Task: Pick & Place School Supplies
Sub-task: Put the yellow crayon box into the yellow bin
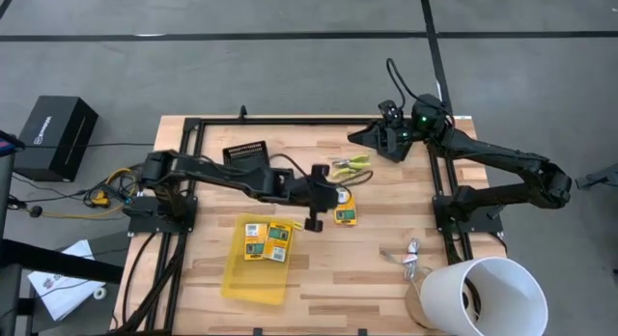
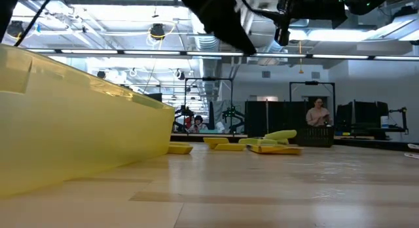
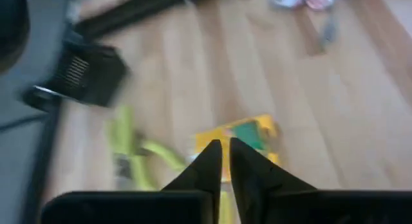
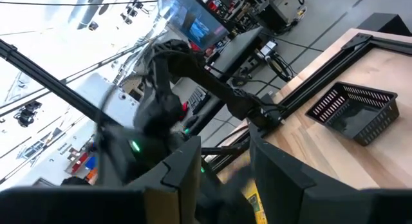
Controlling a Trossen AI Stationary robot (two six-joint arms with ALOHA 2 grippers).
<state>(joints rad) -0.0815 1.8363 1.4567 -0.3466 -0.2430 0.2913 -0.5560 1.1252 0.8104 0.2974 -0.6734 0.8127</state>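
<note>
My left gripper (image 1: 335, 193) hovers over mid-table, slanting down, its fingers (image 3: 212, 161) all but shut with only a slit between them. Just beyond them a printed box (image 3: 248, 130) lies flat on the wood (image 1: 346, 215). Yellow-green scissor-like tools (image 1: 352, 165) lie farther back (image 3: 129, 150). Two more printed boxes (image 1: 267, 241) lie in the yellow tray (image 1: 253, 276). My right gripper (image 4: 222, 176) waits open, high over the far right part of the table (image 1: 372, 136). Something yellow (image 4: 255, 203) shows low between its fingers; I cannot tell what it is.
A black mesh basket (image 1: 245, 154) stands at the far left of the table. A white bucket (image 1: 488, 295) and a bundled whitish cable are at the near right. Black frame rails (image 1: 290, 120) run along the table's edges. A person (image 2: 319, 113) stands in the room behind.
</note>
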